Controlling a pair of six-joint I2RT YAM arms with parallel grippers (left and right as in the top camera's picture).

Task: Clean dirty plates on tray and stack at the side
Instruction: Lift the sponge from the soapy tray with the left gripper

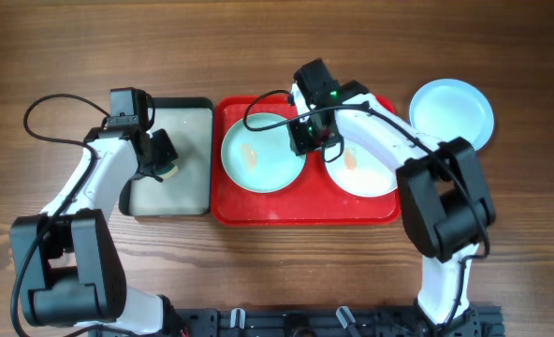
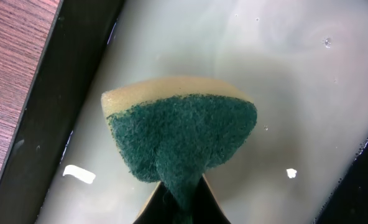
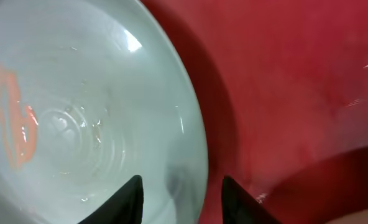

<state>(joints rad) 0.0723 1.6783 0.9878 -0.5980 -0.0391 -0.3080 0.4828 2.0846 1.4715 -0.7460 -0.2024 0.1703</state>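
Note:
A pale turquoise plate (image 1: 261,153) with an orange smear lies on the left half of the red tray (image 1: 305,212). A white plate (image 1: 363,171) with a smear lies on the tray's right half. A second turquoise plate (image 1: 452,112) sits on the table right of the tray. My right gripper (image 1: 305,139) is open, its fingers straddling the right rim of the turquoise plate (image 3: 97,112) over the tray (image 3: 296,81). My left gripper (image 1: 165,161) is shut on a green and yellow sponge (image 2: 181,134) over the smaller tray.
A black-rimmed tray (image 1: 179,187) with a pale wet inside (image 2: 283,93) stands left of the red tray. Wooden table surrounds both. Cables run from each arm.

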